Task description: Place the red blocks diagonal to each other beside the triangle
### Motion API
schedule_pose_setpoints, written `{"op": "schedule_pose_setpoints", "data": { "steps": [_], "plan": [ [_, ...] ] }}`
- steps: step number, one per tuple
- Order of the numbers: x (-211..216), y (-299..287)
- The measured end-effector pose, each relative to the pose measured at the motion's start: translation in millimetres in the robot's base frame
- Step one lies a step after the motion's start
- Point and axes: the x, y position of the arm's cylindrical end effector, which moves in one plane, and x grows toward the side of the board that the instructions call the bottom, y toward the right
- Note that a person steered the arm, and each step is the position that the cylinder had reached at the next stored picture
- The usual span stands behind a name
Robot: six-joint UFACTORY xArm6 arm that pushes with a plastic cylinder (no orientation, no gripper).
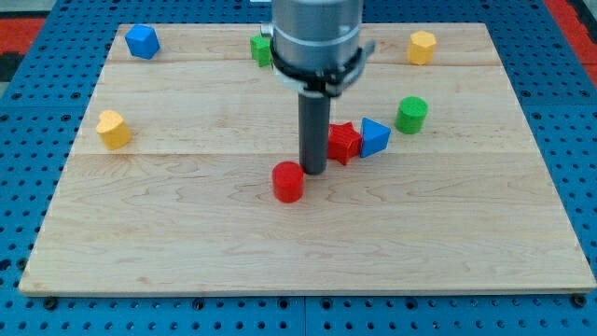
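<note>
The red star block (342, 143) sits touching the blue triangle (375, 136) on its view-left side, near the desk's (168, 243) middle. The red cylinder (288, 182) stands below and to the view's left of the star, just apart from it. My tip (314, 172) rests between them, touching or nearly touching the cylinder's upper right edge. There are no jaws, only the rod. The step in hand looks like final positioning of the cylinder; next calls for a small nudge, if any, avoiding the star.
</note>
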Motion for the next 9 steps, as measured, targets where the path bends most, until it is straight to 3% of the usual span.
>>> {"op": "schedule_pose_setpoints", "data": {
  "steps": [9],
  "plan": [
    [23.5, -1.9]
  ]
}}
